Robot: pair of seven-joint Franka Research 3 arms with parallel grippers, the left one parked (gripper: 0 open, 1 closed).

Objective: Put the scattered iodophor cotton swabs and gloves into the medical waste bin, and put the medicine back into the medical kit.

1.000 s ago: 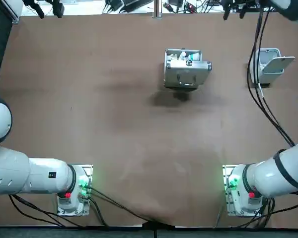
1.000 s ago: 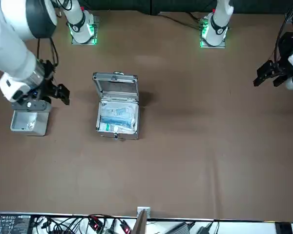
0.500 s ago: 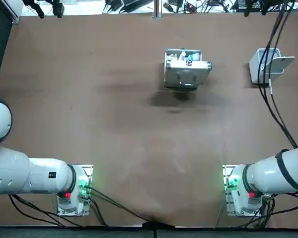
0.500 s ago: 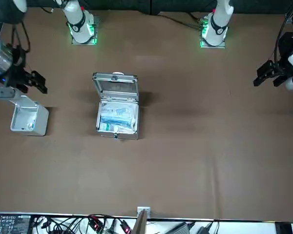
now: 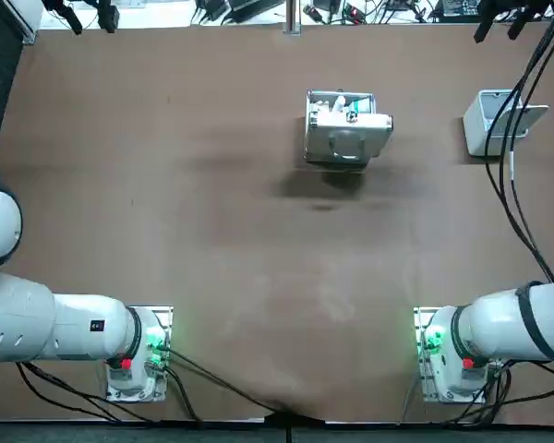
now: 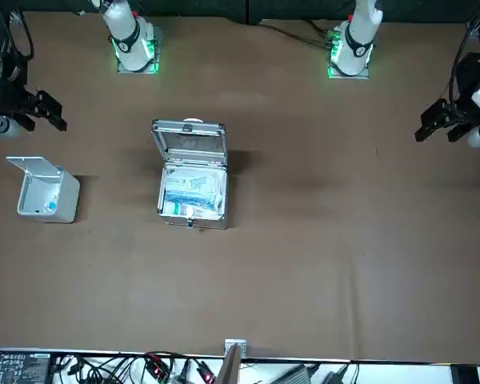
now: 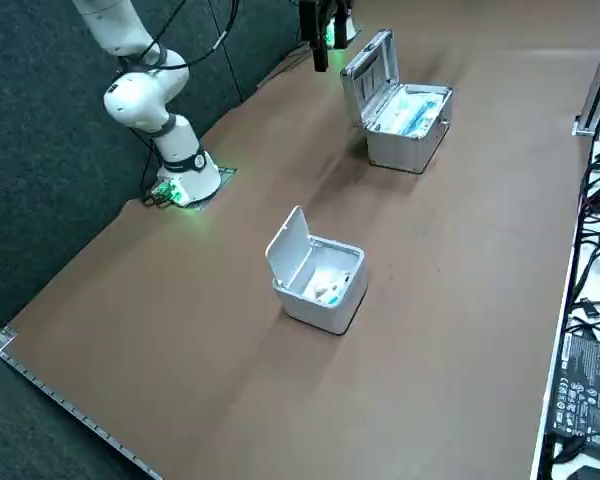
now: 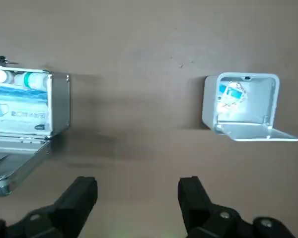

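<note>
Medical kit (image 7: 400, 148) silver, lid up, blue-white packs inside; bin (image 7: 315, 308) white, open; right gripper (image 8: 137, 183) spread, aloft near bin.

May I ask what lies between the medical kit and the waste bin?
Bare table separates kit from bin in the front view; the open right tool hangs overhead.

Nothing legible anywhere, folks. Blue-white pack (image 8: 17, 106) inside the medical kit (image 8: 59, 104) has a dark line of print, too small to read. Crumpled wrapper (image 8: 232, 94) in the waste bin (image 8: 204, 106) shows blue print, also unreadable. Black box (image 7: 580, 390) w/ a white label, on the bench beside the table: lettering there, can't make it out. The right gripper (image 8: 139, 191), fingers apart, hangs high over the table w/ kit & bin below; no readable marks on it.
</note>
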